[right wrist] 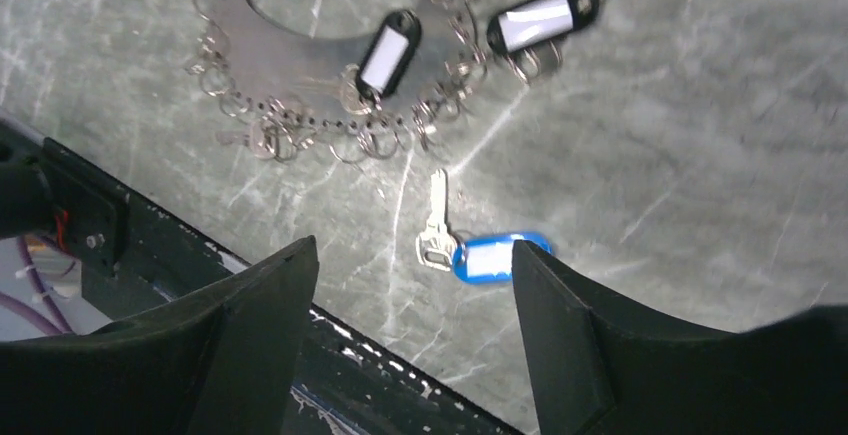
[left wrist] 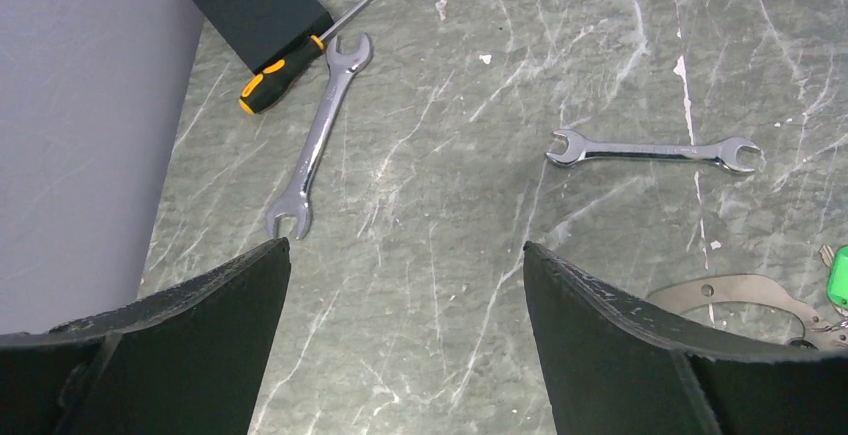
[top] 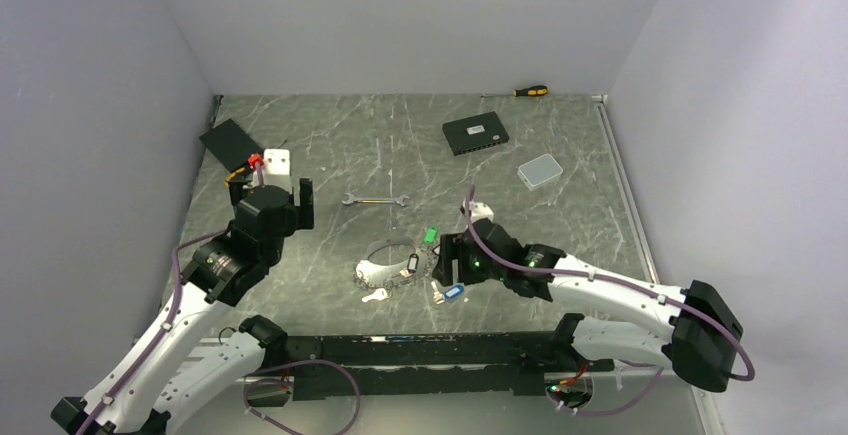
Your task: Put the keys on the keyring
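Right gripper (right wrist: 410, 255) spread wide above a blue-tagged key (right wrist: 437, 225); left gripper (left wrist: 405, 250) spread wide too.
In the right wrist view that key lies alone on the desk (right wrist: 700, 155) at lower centre, apart from the keyring (right wrist: 290, 65) at upper left, where two black-tagged keys (right wrist: 385, 55) rest by its rim.

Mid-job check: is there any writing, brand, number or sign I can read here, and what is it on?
No text can be read in any view.
One black key tag: the white insert looks blank.
Other black key tag: the white insert looks blank.
Blue key tag: the white insert looks blank.
Spanner: any stamping is too small to read.
Black box: no label is legible.
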Robot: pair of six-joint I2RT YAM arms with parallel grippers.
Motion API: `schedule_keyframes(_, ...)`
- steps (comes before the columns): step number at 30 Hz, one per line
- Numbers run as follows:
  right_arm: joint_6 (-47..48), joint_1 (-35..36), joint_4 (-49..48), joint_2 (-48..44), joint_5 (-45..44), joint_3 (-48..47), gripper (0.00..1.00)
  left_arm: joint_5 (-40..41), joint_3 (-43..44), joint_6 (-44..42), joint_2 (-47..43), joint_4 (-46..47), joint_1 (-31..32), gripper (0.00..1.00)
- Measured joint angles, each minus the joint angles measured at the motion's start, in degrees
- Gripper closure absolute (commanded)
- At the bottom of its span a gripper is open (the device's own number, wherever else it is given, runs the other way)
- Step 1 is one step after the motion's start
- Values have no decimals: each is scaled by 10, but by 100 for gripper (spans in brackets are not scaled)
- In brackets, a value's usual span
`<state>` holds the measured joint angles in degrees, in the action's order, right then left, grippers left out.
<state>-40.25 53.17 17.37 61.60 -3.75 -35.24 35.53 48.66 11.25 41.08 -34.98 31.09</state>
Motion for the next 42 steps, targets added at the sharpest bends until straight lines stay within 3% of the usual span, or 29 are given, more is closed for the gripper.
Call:
schedule_keyframes(10,-134,92,23,-3,-88,50,38,3,0,0,0,0,-3,9)
schedule_keyframes(26,-184,98,-17,73,-92,69,55,8,0,0,0,0,-3,9)
schedule_keyframes(33,-183,99,-31,94,-93,62,55,9,0,0,-2,0,-3,9)
schedule_keyframes(38,-182,99,-37,99,-92,56,37,9,0,0,-1,0,-3,9)
schedule_keyframes(42,-177,99,-25,85,-90,56,41,9,0,0,0,0,-3,9)
